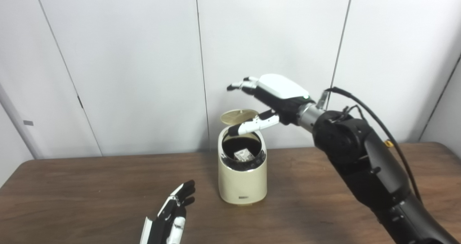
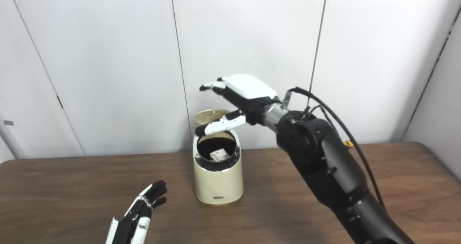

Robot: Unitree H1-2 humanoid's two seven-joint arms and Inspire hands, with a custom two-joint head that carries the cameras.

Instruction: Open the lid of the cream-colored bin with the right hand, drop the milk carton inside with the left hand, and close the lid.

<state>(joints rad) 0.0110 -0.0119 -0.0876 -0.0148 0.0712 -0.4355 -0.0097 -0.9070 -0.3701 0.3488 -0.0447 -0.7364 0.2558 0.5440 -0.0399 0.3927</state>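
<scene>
Left hand (image 1: 169, 215) is nearest, low at the front of the table (image 1: 90, 186), left of the bin. Fingers (image 1: 185, 190) are extended and close together, pointing up and away toward the bin, holding nothing. It is well short of the bin and not touching it. The palm is raised off the tabletop.

Cream-colored bin (image 1: 242, 181) stands upright mid-table, a dark rim ring around its mouth. Lid (image 1: 238, 116) is flipped up at the back, hinged on the far side, its tan underside showing. Mouth fully exposed.

Milk carton (image 1: 243, 154) is inside the bin, down in the dark interior, only its pale top visible through the opening. Its orientation is too small to read.

Right hand (image 1: 273, 100) is raised above and just behind-right of the bin mouth, arm coming in from the lower right. Fingers are released and spread: the upper fingers (image 1: 242, 84) reach out left above the lid and clear of it, with nothing between them. The thumb (image 1: 252, 125) sticks out lower, its tip over the back rim of the opening and just below the raised lid's edge. Whether it touches lid or rim I can't tell. The hand is empty.

Behind everything, the white panelled wall (image 1: 144, 56).
</scene>
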